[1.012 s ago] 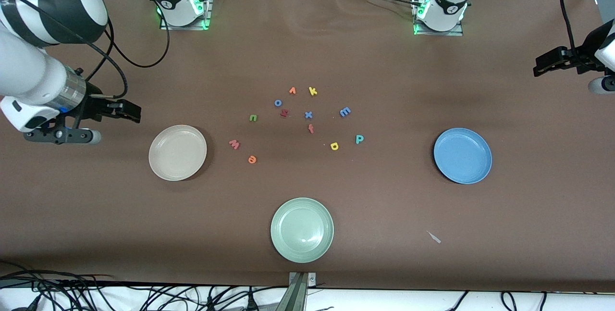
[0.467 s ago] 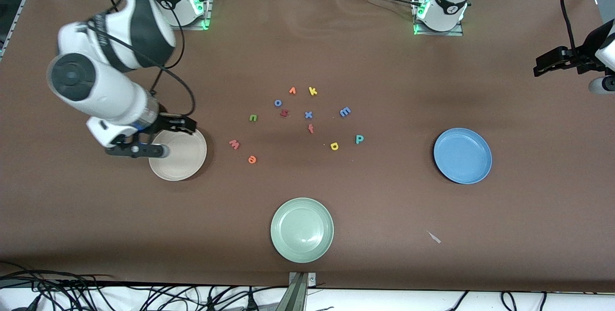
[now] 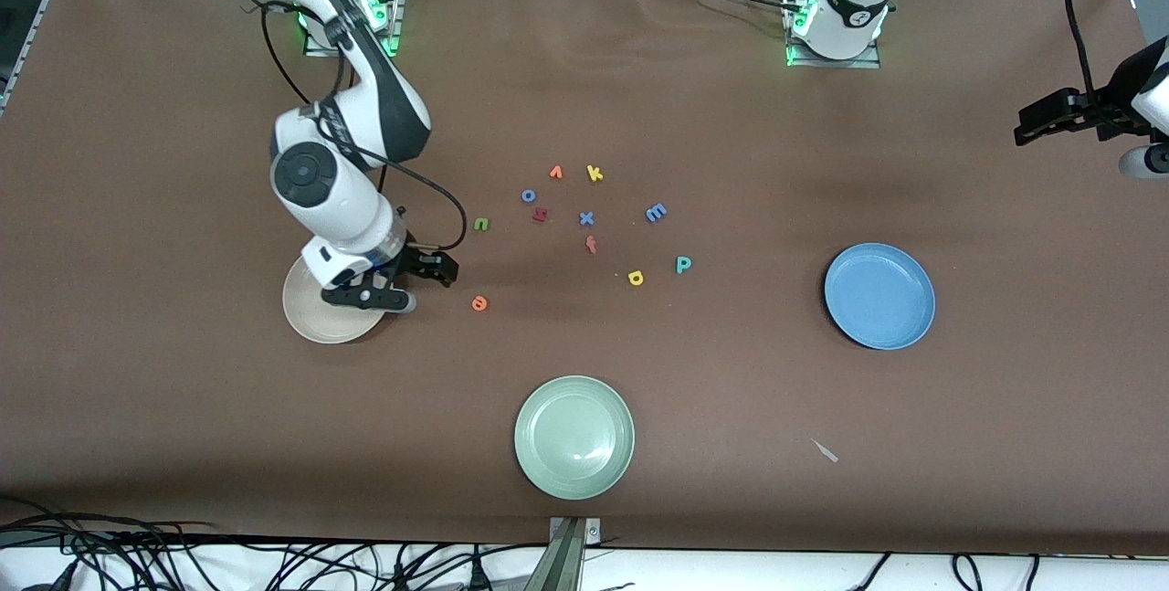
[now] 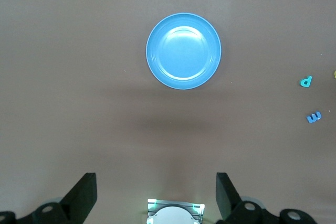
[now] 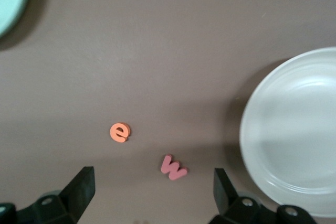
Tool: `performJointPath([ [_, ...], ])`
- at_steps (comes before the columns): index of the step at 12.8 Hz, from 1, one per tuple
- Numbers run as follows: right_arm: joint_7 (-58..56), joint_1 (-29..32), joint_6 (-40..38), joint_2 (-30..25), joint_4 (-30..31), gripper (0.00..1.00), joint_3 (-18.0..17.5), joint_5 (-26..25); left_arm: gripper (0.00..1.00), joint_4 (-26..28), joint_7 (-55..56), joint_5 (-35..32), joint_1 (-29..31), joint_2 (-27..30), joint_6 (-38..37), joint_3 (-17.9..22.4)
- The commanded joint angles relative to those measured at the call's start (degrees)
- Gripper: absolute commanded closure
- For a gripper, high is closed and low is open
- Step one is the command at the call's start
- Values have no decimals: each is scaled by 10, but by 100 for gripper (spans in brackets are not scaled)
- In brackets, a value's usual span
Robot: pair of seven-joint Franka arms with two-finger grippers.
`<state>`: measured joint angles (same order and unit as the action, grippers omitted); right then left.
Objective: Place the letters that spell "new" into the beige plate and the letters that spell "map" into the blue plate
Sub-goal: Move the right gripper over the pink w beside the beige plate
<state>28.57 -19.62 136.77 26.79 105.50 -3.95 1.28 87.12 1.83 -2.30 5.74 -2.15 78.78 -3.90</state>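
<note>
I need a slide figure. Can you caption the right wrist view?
Open right gripper over the salmon-red w, with the orange e and the beige plate beside it.

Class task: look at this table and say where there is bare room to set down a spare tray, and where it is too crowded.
Bare brown cloth lies between the round pale green plate and the round light-blue plate, and between the foam letters and the arm bases. It is crowded around the blue foam x and by the round cream-beige plate, where the open right pincer hovers.
</note>
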Motion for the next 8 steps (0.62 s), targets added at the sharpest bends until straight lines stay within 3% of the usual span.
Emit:
performJointPath([
  [1, 6, 5, 22, 16, 6, 0, -5, 4, 0, -3, 4, 10, 1, 4, -5, 2],
  [4, 6, 6, 41, 29, 15, 1, -5, 0, 0, -3, 4, 9, 1, 4, -6, 2],
  [8, 7, 6, 129, 30, 89, 1, -6, 0, 0, -3, 4, 9, 1, 4, -5, 2],
])
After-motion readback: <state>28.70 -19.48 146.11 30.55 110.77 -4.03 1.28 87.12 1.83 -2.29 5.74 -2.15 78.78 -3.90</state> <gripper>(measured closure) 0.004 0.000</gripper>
